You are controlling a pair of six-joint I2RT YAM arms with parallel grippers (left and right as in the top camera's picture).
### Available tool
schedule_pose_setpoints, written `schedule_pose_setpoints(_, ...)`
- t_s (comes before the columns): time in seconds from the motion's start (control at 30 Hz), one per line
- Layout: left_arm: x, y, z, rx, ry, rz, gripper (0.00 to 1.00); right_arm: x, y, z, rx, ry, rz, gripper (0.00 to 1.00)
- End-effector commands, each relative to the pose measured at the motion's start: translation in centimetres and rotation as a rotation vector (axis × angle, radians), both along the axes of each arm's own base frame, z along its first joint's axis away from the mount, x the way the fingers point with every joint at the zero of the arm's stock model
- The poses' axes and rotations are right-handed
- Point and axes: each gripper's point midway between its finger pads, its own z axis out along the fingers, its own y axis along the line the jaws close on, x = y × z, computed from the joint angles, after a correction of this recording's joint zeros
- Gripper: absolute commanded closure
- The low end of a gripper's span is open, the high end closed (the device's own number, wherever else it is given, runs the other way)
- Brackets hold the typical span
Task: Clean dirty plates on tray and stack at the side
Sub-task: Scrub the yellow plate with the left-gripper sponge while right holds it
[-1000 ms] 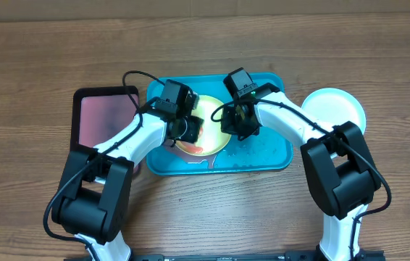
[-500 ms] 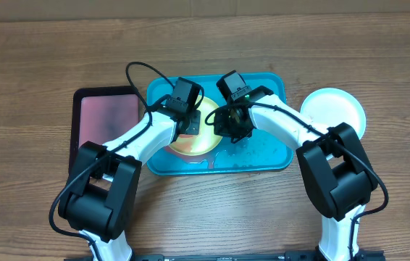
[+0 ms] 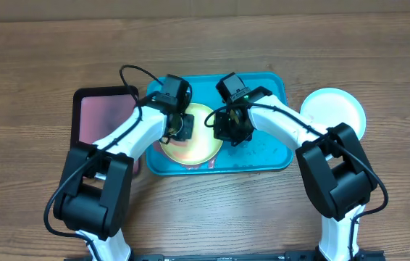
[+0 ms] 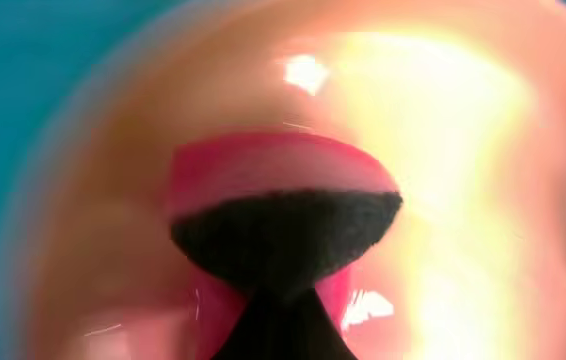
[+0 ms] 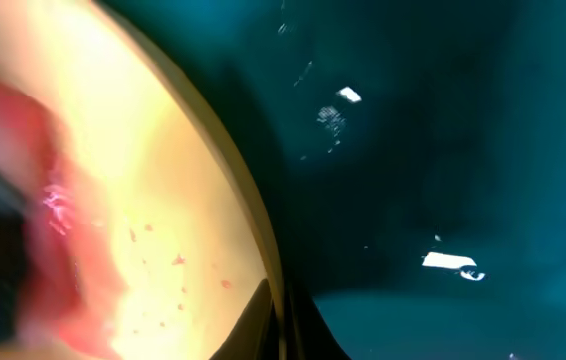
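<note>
from above my tabletop (image 3: 45, 58) is evenly lit and sharp, shadows soft. my left wrist view is badly blurred, my right one mostly sharp, white glare spots on the plate (image 4: 443, 150) and the dim tray (image 5: 463, 180).

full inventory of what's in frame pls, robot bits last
table: 1, brown wood, under everything
turquoise tray: 1, blue-green, table centre
yellow-green plate: 1, on the turquoise tray's left part
red smears: several, red, on the yellow-green plate
dark pad: 1, black, pressed on that plate
white plate: 1 seen, on the table right of the turquoise tray
black-rimmed tray: 1, pinkish inside, left of the turquoise tray
left hand: 1, black, shut on the dark pad
right hand: 1, black, shut on the plate's right rim
</note>
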Motion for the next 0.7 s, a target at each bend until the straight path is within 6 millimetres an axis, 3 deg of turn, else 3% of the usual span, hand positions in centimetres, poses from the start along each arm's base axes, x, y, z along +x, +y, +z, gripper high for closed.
schedule_pose_setpoints(0.0, -6.2, -7.7, 0.5, -0.401, 0.173, -0.354, 0.96, -0.3, 0.9, -0.6, 0.064, 0.042, 0.024, 0.96)
schedule_pose_setpoints(0.13, -5.3, -7.4, -0.1, -0.343, 0.129, -0.346, 0.96, -0.2, 0.7, -0.9, 0.062, 0.048, 0.018, 0.96)
schedule_pose_setpoints(0.2, -3.6, -6.3, -0.7, -0.257, 0.085, -0.263, 0.96, -0.2, 0.7, -0.9, 0.062, 0.048, 0.018, 0.96)
schedule_pose_setpoints(0.3, 0.2, -1.8, -1.8, -0.014, -0.026, 0.009, 0.96, -0.2, 0.7, -1.0, 0.061, 0.048, 0.018, 0.96)
schedule_pose_setpoints(0.43, 3.0, 4.4, -1.2, 0.259, -0.174, 0.314, 0.96, -0.2, 0.6, -1.0, 0.056, 0.047, 0.017, 0.96)
schedule_pose_setpoints(0.53, 3.5, 7.6, -0.4, 0.389, -0.232, 0.409, 0.96, -0.1, 0.4, -1.1, 0.039, 0.041, 0.014, 0.96)
schedule_pose_setpoints(0.67, 2.0, 9.5, -0.5, 0.476, -0.188, 0.443, 0.96, 0.0, 0.4, -1.1, 0.04, 0.037, 0.013, 0.96)
